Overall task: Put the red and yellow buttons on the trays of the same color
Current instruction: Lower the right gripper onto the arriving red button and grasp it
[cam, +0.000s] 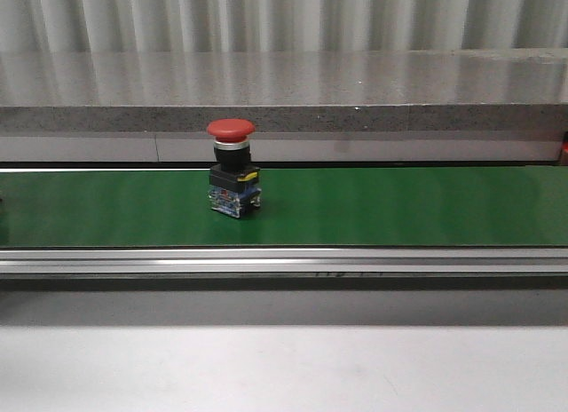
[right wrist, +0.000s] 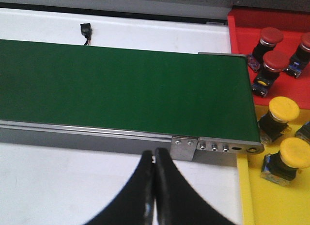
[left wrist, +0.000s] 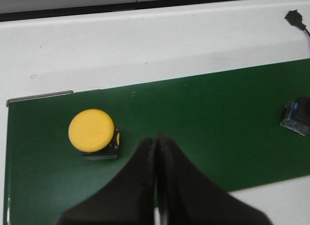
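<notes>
- Red button (cam: 232, 168) stands upright on the green conveyor belt (cam: 399, 203), left of the belt's middle in the front view and about midway between the belt's far edge and its near one. Nothing touches it.
- Yellow button (left wrist: 93, 133) sits upright near an end corner of the belt, seen from the left wrist. Left gripper (left wrist: 156, 152) hovers just beside it, fingers pressed together, holding nothing. Another button body shows at that frame's edge; cap colour cannot be told.
- Right gripper (right wrist: 154, 164) hangs over the white counter (right wrist: 58, 181) by the belt's near rail, fingers closed and empty.
- Red tray (right wrist: 244, 31) and yellow tray (right wrist: 271, 205) lie past the belt's end; the red one already carries red buttons, the yellow one yellow buttons.
- Step in hand, as I judge it: between picks, both arms waiting, two buttons unsorted.
- Next move calls for opening the fingers, straddling a button's body below the cap, closing, then carrying it to the matching tray.
</notes>
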`<move>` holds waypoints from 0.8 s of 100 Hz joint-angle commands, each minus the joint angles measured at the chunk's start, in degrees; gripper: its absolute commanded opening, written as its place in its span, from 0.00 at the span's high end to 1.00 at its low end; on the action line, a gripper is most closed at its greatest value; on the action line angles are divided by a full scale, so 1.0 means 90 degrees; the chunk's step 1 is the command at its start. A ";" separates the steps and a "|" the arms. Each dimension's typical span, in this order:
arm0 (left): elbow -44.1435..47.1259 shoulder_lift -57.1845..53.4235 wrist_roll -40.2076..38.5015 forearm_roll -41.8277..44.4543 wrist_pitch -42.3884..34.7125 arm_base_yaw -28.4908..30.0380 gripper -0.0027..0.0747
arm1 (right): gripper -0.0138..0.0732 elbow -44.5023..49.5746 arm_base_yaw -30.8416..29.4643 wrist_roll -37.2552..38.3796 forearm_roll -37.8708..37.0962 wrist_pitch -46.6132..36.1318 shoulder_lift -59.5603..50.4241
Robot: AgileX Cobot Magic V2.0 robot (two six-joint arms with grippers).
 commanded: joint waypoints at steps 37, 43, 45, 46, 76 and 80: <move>0.1759 -0.2599 0.0027 -0.0089 -0.0513 -0.0114 0.99 | 0.92 -0.0177 0.0029 -0.0056 -0.0006 -0.0145 0.0096; 0.1874 -0.2877 0.0027 -0.0089 -0.0462 -0.0114 0.99 | 0.92 -0.0213 0.0086 -0.0050 -0.0006 -0.0058 0.0205; 0.1897 -0.2961 0.0027 -0.0089 -0.0450 -0.0114 0.99 | 0.92 -0.0245 0.0119 -0.0050 -0.0006 -0.0026 0.0256; 0.1918 -0.2989 0.0027 -0.0089 -0.0435 -0.0114 0.99 | 0.92 -0.0256 0.0132 -0.0050 -0.0006 -0.0016 0.0275; 0.2045 -0.3414 0.0027 -0.0077 -0.0411 -0.0114 0.99 | 0.89 -0.1526 0.1017 -0.0064 -0.0006 0.0650 0.1795; 0.2045 -0.3414 0.0027 -0.0077 -0.0405 -0.0114 0.99 | 0.85 -0.1737 0.1151 -0.0103 -0.0006 0.0725 0.2052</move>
